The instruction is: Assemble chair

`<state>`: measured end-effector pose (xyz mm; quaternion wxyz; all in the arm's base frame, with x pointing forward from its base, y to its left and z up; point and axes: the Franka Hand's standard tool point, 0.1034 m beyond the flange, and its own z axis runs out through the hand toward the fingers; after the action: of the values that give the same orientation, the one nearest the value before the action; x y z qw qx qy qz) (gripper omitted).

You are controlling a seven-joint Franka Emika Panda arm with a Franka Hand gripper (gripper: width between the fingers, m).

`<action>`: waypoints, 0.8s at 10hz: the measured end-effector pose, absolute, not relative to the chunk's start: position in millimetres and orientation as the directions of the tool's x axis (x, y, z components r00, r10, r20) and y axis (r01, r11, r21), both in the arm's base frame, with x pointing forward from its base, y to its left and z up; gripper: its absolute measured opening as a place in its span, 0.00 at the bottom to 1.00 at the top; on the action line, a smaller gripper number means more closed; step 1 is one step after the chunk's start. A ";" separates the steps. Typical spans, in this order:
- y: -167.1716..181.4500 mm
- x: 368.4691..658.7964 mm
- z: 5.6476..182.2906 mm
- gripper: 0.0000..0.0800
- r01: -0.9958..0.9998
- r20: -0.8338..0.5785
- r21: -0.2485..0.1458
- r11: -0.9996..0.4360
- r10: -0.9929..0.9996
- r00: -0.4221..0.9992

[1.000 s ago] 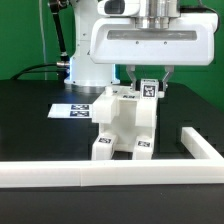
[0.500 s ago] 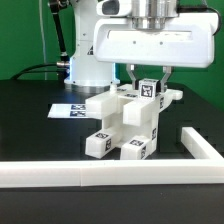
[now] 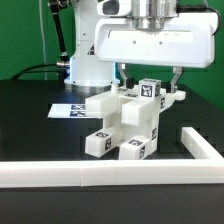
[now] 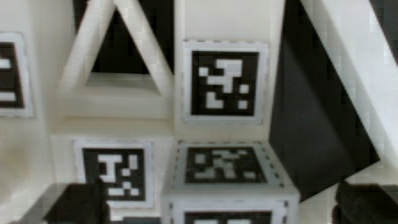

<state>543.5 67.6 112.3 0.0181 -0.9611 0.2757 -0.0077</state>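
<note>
Exterior view, going left to right. The marker board (image 3: pixel 72 109) lies flat on the black worktop (image 3: pixel 30 125) toward the far edge, just left of the work and apparently untouched across the last second.

Centre: the chair (image 3: pixel 124 120), a part-built white assembly, stands on the worktop's middle, right up close to the white border rail (image 3: pixel 60 176) that runs along the near edge and turns up the right side. A second ago it sat square to the camera, with two tagged feet side by side. Half a second ago it was already turned, with one tagged foot nearer the left, and it holds that same pose now. So the reorientation is done and the piece rests on its own.

Above it: the gripper (image 3: pixel 149 77). Half a second ago its fingers pinched the small tagged block on top of the chair; now they stand apart on either side of it, with a gap visible at each side, holding nothing. Judged a release just made.

Wrist view: tagged faces of the chair (image 4: pixel 222 85) fill the frame at close range, blurred; it adds nothing on contact.

Meaning for the task: the assembly is likely set down in a new attitude, ready for the next part or regrasp. The build looks incomplete.
</note>
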 end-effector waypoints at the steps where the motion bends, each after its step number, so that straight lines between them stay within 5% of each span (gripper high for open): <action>1: 69.3 543.0 116.9 0.80 -0.526 0.006 -0.046 -0.849 -0.527 0.850; 4: 74.1 527.4 133.4 0.81 -0.530 -0.002 -0.074 -0.845 -0.531 0.847; 8: 76.4 519.0 133.1 0.81 -0.531 -0.009 -0.075 -0.844 -0.531 0.847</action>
<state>519.0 76.4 133.1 0.0371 -0.9603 0.2765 -0.0062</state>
